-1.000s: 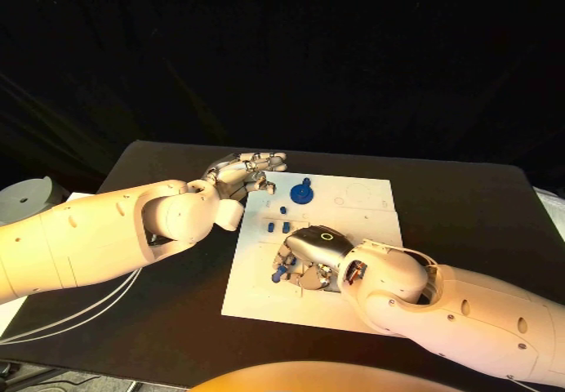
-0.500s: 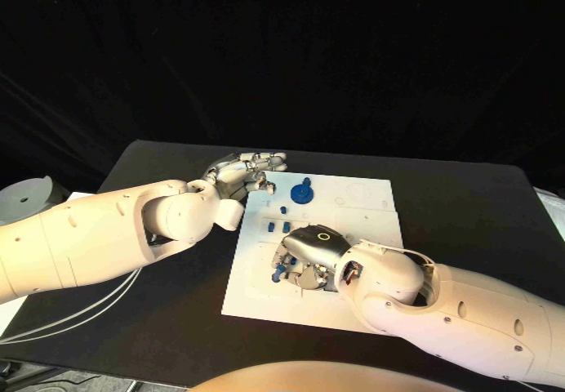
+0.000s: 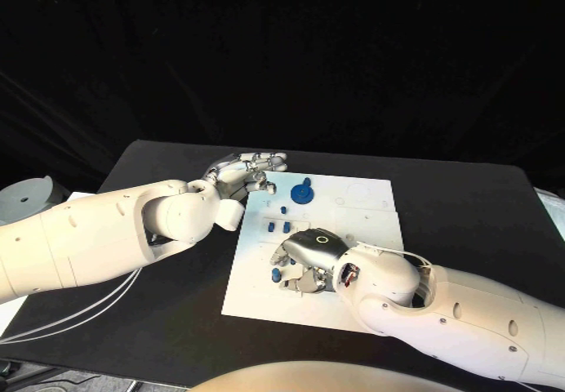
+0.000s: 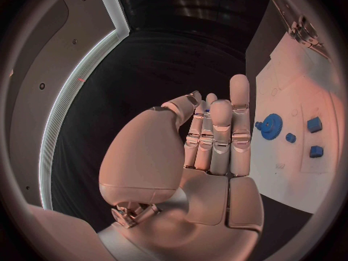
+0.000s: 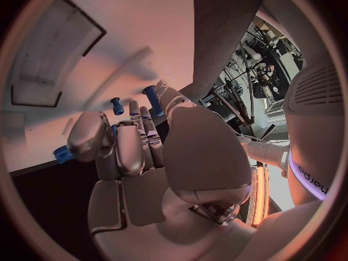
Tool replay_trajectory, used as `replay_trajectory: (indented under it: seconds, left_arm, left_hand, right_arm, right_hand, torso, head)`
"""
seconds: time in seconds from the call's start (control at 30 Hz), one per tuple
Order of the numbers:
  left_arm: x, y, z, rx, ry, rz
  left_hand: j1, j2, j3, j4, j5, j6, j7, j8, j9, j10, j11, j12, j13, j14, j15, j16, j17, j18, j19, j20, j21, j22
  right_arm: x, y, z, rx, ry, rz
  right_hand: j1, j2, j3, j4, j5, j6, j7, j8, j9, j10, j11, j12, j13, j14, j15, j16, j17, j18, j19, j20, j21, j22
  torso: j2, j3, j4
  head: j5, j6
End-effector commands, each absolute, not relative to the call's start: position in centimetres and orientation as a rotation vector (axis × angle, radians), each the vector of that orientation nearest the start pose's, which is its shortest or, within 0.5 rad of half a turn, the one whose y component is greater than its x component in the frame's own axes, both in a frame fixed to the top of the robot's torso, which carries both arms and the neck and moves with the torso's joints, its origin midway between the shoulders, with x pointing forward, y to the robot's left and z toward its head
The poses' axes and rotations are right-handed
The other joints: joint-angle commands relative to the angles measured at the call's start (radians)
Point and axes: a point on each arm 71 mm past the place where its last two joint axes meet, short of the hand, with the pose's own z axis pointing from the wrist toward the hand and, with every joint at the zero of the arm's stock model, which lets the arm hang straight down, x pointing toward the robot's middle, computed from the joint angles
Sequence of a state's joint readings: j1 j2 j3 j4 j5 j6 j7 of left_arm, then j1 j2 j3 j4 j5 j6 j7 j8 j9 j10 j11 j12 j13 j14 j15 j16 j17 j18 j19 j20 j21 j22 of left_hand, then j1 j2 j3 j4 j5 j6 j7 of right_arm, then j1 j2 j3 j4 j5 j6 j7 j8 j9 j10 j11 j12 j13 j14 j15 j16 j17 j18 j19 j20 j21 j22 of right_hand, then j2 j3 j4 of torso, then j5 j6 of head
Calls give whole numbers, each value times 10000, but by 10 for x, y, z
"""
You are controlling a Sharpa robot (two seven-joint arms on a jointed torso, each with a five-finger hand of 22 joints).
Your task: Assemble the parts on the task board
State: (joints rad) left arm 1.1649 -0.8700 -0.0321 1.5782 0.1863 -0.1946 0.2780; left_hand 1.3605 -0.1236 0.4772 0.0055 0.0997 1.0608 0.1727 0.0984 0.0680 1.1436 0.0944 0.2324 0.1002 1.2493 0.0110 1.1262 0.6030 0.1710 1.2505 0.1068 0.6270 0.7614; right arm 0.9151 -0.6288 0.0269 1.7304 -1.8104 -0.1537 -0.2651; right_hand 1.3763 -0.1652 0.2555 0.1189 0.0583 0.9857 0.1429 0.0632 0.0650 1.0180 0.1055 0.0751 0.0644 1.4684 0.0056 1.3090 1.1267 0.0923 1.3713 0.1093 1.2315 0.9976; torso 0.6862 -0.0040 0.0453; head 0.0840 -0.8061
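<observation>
One black desk (image 3: 471,204) under a dark backdrop carries the white board (image 3: 353,204), with the right hand (image 3: 309,260) lying on the board's near part and the left hand (image 3: 245,173) at its far corner, fingers curled in with nothing between the fingertips. Just beyond the right hand stand small blue pegs (image 3: 282,220), and a blue gear (image 3: 303,193) sits beside the left hand. Blue pieces (image 3: 280,272) peek out at the right hand's fingers, but whether they are gripped or only touched cannot be told.

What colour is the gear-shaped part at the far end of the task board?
Blue. The gear-shaped part shows best in the left wrist view, on the white task board.
</observation>
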Motion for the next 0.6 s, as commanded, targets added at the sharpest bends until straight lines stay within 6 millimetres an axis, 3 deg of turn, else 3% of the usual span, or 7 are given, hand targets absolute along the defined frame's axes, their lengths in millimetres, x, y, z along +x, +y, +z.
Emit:
replay_trajectory:
  seconds: [0.03, 0.37, 0.5, 0.6]
  left_arm:
    - [470, 198, -197, -13841, 15597, -16855]
    - [470, 198, -197, -13840, 15639, -16884]
    - [470, 199, -197, -13845, 15652, -16881]
    - [470, 199, -197, -13852, 15659, -16869]
  left_hand:
    - [76, 50, -21, -43, 54, -69, -1, 54, 3, -84, 7, 34, 8, -82, -11, 46, -8, 106, 2, 5, -36, -16]
    - [76, 50, -21, -43, 54, -69, -1, 54, 3, -84, 7, 34, 8, -82, -11, 46, -8, 106, 2, 5, -36, -16]
    - [76, 50, -21, -43, 54, -69, -1, 54, 3, -84, 7, 34, 8, -82, -11, 46, -8, 106, 2, 5, -36, -16]
    - [76, 50, -21, -43, 54, -69, -1, 54, 3, -84, 7, 34, 8, -82, -11, 46, -8, 106, 2, 5, -36, -16]
  right_arm:
    - [369, -45, -249, -4819, 17456, 8454]
    - [367, -61, -235, -3743, 16596, 9056]
    - [371, -81, -226, -2828, 16663, 9200]
    - [377, -109, -217, -1510, 17146, 9051]
  right_hand:
    - [24, 118, -150, 15, 38, -86, -14, -16, 6, -70, -9, 71, 9, 263, 80, -55, -29, 174, 14, 65, 6, 37]
    - [218, 252, -415, 5, 128, -33, 31, 22, 24, 41, -44, 212, 20, 252, 57, -85, -97, 173, 44, 55, 27, 50]
    - [293, 363, -487, 19, 176, 151, 56, 50, 40, 629, -158, 530, 65, 259, -21, -83, -110, 171, 66, -1, 44, 70]
    - [316, 462, -445, 90, 323, 352, 58, 89, 55, 1830, -324, 1092, 237, 361, -151, 179, 276, 96, 245, -102, 324, 501]
  torso:
    - [0, 5, 1]
    - [-6, 21, -19]
    - [-23, 11, -42]
    - [-40, 0, -79]
  head:
    - [-16, 5]
    - [-119, 92]
    - [-231, 141]
    - [-375, 196]
